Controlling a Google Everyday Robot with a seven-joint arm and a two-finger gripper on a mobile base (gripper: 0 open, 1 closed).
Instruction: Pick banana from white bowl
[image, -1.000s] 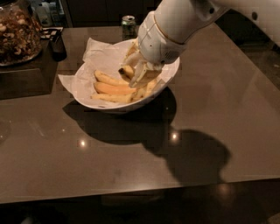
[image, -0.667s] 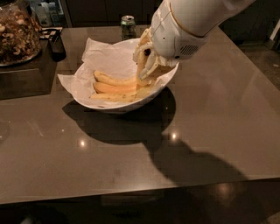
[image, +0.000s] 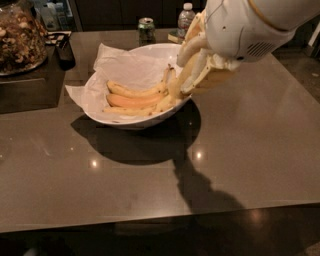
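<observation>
The gripper (image: 186, 80) hangs over the 3 o'clock edge of the white bowl (image: 131, 123), its tip low inside the rim and right against the stem end of the bananas (image: 131, 98). The bulky wrist housing covers much of it, but it is shut.

The bananas lie side by side on the crumpled white paper (image: 125, 67) in the middle and right of the bowl. Their bodies run out toward 9 o'clock and their stems gather toward 2 o'clock, beside the gripper.

To do this step well, the grasp should probably go across the thick body of one banana rather than on the narrow stems, which look likely to slip or to drag the neighbours along. The paper should be kept out of the grip. The lift is best taken straight up until the fruit clears the rim, because the bowl sits tilted on the brown table (image: 250, 150) and a sideways pull could rock it.

A drinks can (image: 146, 29) and a water bottle (image: 185, 17) stand beyond the bowl at 12 o'clock, well apart from it.
</observation>
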